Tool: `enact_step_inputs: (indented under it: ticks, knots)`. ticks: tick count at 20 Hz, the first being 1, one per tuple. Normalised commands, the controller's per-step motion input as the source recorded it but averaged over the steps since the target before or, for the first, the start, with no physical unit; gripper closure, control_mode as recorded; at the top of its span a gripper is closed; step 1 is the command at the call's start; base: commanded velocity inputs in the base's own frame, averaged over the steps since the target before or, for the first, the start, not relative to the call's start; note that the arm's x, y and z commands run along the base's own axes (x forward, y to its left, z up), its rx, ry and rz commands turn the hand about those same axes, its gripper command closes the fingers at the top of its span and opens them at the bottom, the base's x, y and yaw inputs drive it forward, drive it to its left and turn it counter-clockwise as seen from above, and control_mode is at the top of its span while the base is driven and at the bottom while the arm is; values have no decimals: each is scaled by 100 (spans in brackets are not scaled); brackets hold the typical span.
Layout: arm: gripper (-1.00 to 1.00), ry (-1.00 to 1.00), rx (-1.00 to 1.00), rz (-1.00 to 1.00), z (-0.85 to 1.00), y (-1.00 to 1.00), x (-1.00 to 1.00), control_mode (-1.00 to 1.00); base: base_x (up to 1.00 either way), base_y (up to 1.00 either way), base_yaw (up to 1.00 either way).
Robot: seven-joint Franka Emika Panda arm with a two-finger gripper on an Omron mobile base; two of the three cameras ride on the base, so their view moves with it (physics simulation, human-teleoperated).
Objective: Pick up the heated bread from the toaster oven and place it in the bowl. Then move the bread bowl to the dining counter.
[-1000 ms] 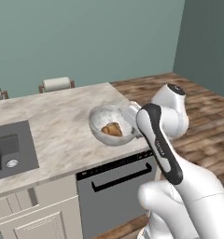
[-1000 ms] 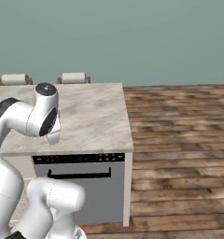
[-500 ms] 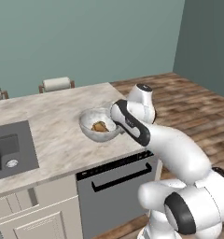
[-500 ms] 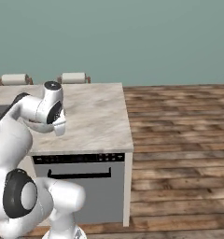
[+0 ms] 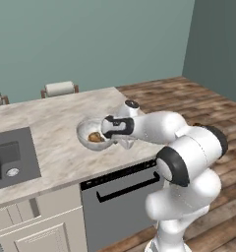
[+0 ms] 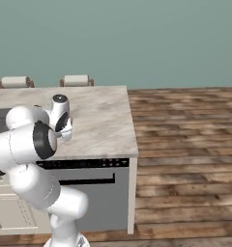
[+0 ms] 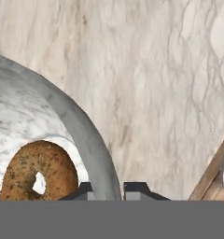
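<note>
The white-grey marbled bowl (image 5: 93, 134) is on or just above the dining counter (image 5: 51, 123), near its front edge. My gripper (image 5: 111, 140) is shut on the bowl's right rim. In the hand view the rim (image 7: 93, 149) passes between the two fingertips of the gripper (image 7: 115, 189). A brown ring-shaped piece of bread (image 7: 37, 170) lies inside the bowl, seen as a brown lump (image 5: 94, 137) from the left base. I cannot make out a small roll as the heated bread. The toaster oven is out of view.
A dark grey sink (image 5: 9, 157) is set into the counter's left part. A dishwasher front (image 5: 120, 189) is below the counter edge. Two chair backs (image 5: 61, 88) stand behind the counter. Wooden floor (image 6: 185, 144) lies to the right.
The arm has folded leftward and carried the bowl further in over the counter, away from its right corner. The grip on the rim stays shut.
</note>
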Motion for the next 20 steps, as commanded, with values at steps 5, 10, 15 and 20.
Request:
enact_step_inputs:
  ticks: [5,10,15,20]
  knots:
    - [100,1,0,-3,-51,15,100,-100,0,0,0]
    - [-100,1,-3,-7,-14,18,57,-100,0,0,0]
    - [-100,-3,0,-3,14,-3,-20,-100,0,0,0]
    - [-100,-18,1,0,67,-39,-98,-100,0,0,0]
